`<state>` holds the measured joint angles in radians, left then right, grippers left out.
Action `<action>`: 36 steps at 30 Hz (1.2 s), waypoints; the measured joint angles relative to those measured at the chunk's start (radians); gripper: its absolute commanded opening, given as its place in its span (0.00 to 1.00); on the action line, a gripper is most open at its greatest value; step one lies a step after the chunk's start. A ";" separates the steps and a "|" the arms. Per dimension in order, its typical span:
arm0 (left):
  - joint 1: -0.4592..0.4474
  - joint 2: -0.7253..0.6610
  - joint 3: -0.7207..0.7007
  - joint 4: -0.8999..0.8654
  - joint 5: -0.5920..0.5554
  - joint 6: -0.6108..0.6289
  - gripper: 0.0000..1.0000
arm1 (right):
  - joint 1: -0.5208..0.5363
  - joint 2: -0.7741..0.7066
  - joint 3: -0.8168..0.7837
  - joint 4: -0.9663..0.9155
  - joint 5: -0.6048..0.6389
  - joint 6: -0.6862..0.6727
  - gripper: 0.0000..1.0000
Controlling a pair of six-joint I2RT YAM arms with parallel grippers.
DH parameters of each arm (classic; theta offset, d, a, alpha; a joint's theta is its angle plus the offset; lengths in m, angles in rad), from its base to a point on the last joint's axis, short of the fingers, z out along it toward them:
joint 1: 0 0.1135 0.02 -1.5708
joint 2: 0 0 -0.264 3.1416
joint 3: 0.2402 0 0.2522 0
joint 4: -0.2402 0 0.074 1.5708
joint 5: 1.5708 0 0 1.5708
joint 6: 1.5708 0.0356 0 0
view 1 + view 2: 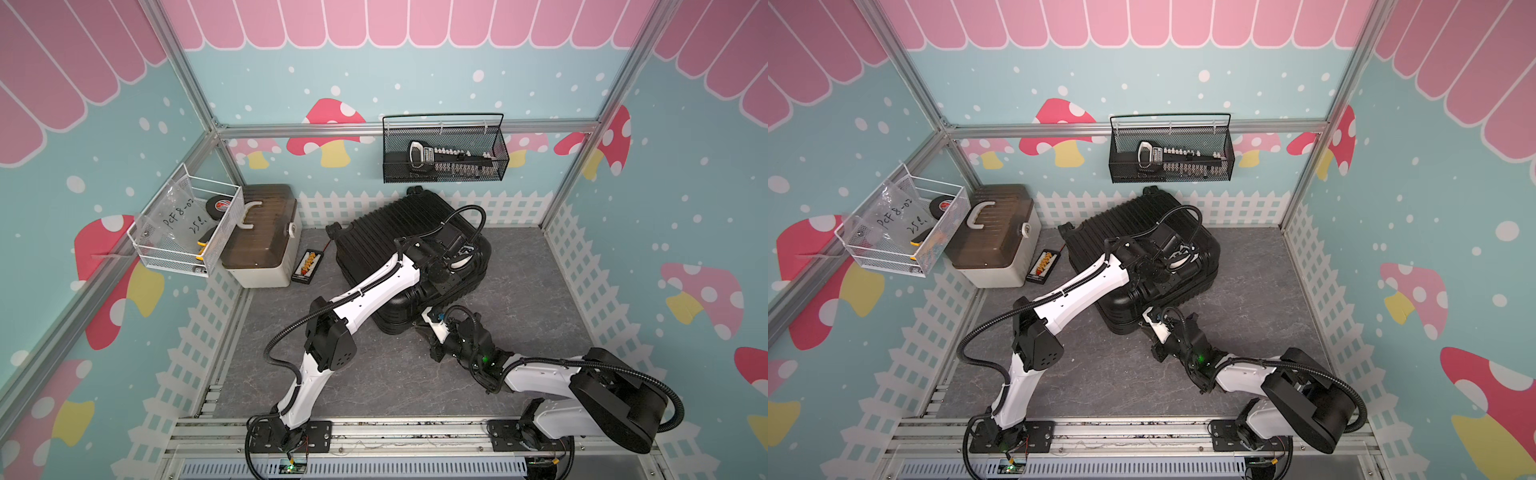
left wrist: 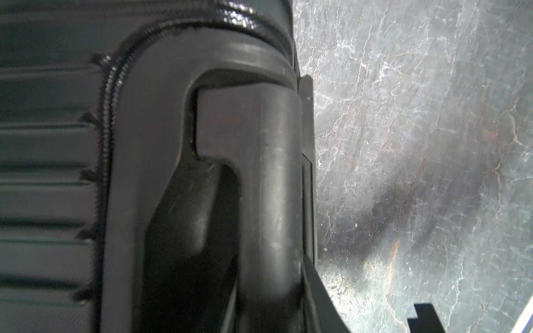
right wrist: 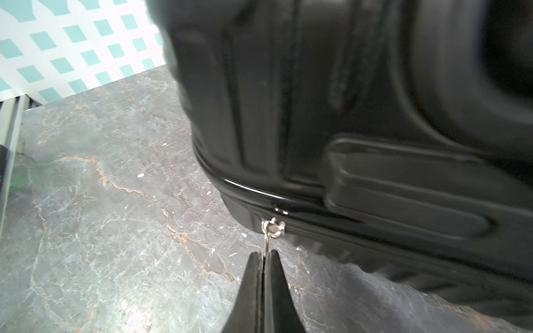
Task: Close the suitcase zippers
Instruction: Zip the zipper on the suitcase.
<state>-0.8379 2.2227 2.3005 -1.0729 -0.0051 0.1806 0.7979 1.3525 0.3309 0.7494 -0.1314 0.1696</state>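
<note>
My right claw (image 3: 264, 256) is clamped on the zipper pull tab (image 3: 267, 242) of the suitcase (image 3: 346, 115); my left claw (image 1: 457, 257) rests atop it, state I cannot tell.

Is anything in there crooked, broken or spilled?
Only the ribbed black hard-shell suitcase: it lies flat on the grey marbled tabletop, turned crooked to the back wall. A small black board of coloured plugs lies loose beside it. Nothing looks spilled or broken.
</note>
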 measured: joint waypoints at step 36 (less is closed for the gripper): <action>0.011 0.017 0.037 0.198 0.082 -0.016 0.49 | 0.199 0.130 0.083 0.044 0.195 0.065 0.00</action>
<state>-0.8268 2.2398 2.3379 -0.8749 0.0765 0.1642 0.9970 1.4830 0.4137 0.7933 0.0631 0.2348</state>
